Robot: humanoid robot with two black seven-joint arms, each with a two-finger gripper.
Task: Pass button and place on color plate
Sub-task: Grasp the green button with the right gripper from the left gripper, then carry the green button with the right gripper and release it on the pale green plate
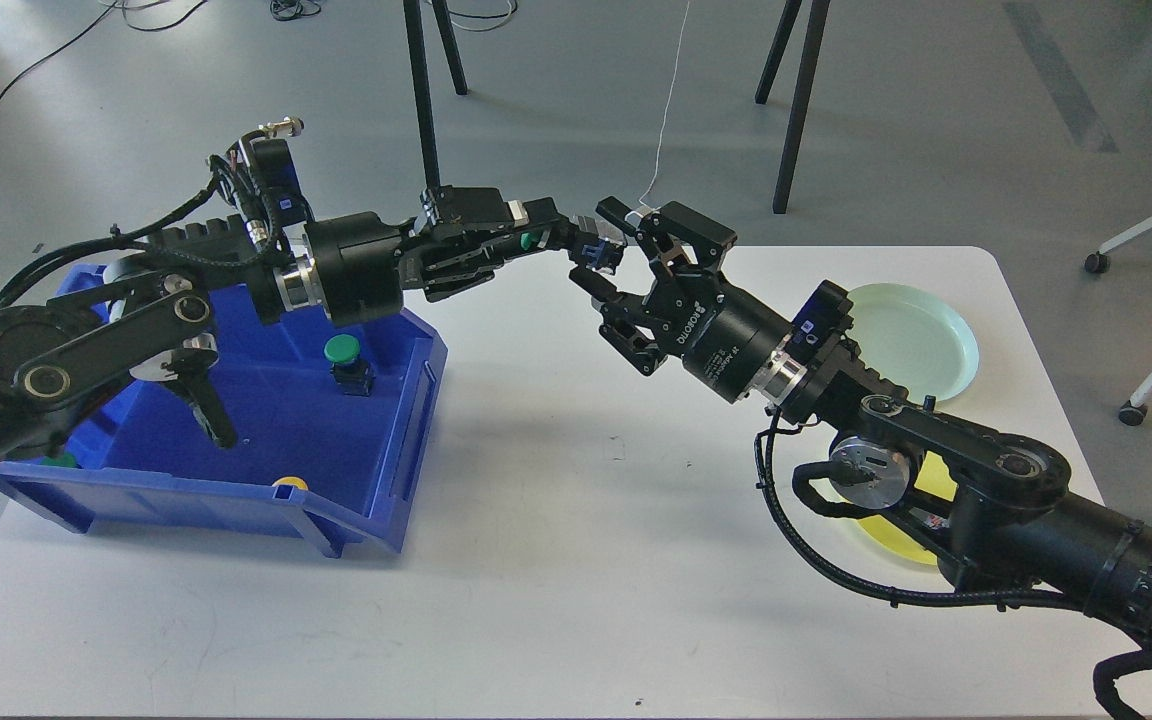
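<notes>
At upper centre, above the table [556, 560], the left tool [546, 240] pinches a green-capped button [533, 240], offering it to the right tool [626, 275], whose fingers spread around the button's blue base for the handover.

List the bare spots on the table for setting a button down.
Free: the white table between the blue bin and the right arm, across the whole front edge. Crowded: mid-back, where left gripper and right gripper meet around the green button; the right side holds the mint plate and yellow plate.
</notes>
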